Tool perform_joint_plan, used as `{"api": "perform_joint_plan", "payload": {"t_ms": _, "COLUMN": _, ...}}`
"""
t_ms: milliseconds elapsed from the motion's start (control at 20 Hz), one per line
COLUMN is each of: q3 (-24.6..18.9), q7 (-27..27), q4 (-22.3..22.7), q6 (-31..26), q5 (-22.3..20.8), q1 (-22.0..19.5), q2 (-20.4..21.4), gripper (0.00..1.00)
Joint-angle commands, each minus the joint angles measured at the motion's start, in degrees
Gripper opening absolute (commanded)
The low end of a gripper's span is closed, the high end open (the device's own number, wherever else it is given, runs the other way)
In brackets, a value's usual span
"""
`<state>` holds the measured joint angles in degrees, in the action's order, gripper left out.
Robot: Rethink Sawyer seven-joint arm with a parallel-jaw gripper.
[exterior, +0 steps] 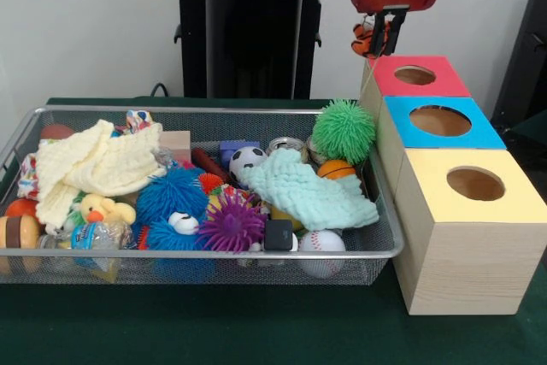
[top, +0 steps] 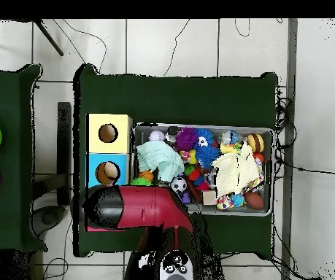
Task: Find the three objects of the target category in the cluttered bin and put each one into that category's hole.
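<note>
My gripper point(exterior: 382, 40) hangs high at the back right, shut on a small orange-and-black striped plush tiger point(exterior: 366, 38). It is just above and slightly left of the red-faced box's round hole point(exterior: 414, 75). The silver wire-mesh bin point(exterior: 214, 252) sits left of the boxes, full of clutter. A yellow plush duck point(exterior: 102, 208) with an orange beak lies at its front left. In the overhead view my red arm point(top: 137, 208) covers the red box, and the bin point(top: 272, 171) lies to its right. No third plush animal can be told apart.
A blue-faced box point(exterior: 440, 120) and a yellow-faced box point(exterior: 475, 184) stand in line in front of the red one. The bin holds a green spiky ball point(exterior: 344, 131), a mint cloth point(exterior: 308, 190), a cream cloth point(exterior: 94, 164), fuzzy balls and sports balls.
</note>
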<state>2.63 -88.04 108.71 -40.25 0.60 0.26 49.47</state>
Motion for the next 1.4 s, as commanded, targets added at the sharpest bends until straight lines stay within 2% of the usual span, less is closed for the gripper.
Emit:
{"api": "perform_joint_plan", "payload": {"t_ms": 50, "q3": 0.4, "q7": -16.2, "q4": 5.1, "q6": 3.6, "q5": 3.3, "q1": 0.8, "q2": -2.0, "gripper": 0.0}}
{"api": "perform_joint_plan", "payload": {"t_ms": 850, "q3": 2.6, "q7": -16.3, "q4": 4.2, "q6": 5.0, "q5": 5.8, "q1": 3.8, "q2": -3.5, "gripper": 0.0}}
{"api": "perform_joint_plan", "payload": {"t_ms": 1400, "q3": 3.4, "q7": -18.0, "q4": 4.0, "q6": 8.4, "q5": 8.6, "q1": 6.2, "q2": -5.8, "gripper": 0.0}}
